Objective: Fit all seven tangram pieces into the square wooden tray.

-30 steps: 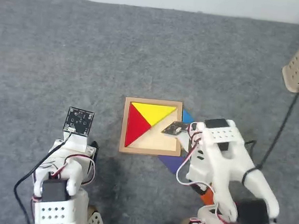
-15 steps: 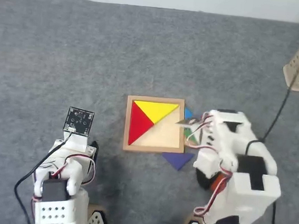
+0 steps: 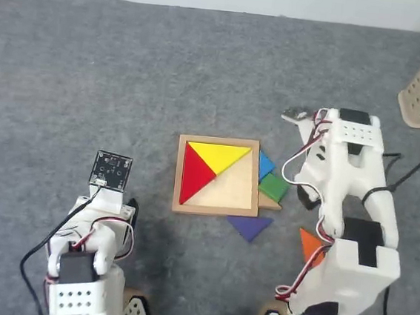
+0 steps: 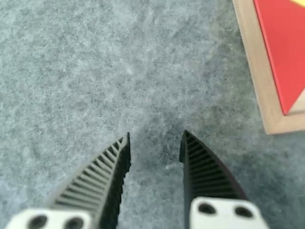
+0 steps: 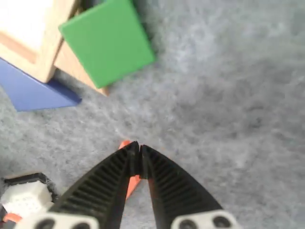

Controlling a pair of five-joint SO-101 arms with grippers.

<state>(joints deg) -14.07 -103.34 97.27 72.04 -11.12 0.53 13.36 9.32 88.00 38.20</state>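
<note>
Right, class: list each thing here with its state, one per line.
Wooden tray: partly filled.
Yellow triangle: seated in tray.
Red triangle: seated in tray.
Blue piece: outside, beside tray.
Green square: outside, overlapping tan piece.
Purple triangle: outside, lying flat.
Orange piece: outside, lying flat.
Left gripper: open, empty.
Right gripper: shut, empty.

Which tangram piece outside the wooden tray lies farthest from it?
The orange triangle, lying well apart; the blue piece, green square, tan piece and purple triangle lie right beside the tray.

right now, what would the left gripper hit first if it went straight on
Probably only the grey carpet: the open left gripper aims at it, and the wooden tray sits off to the side of that line.
</note>
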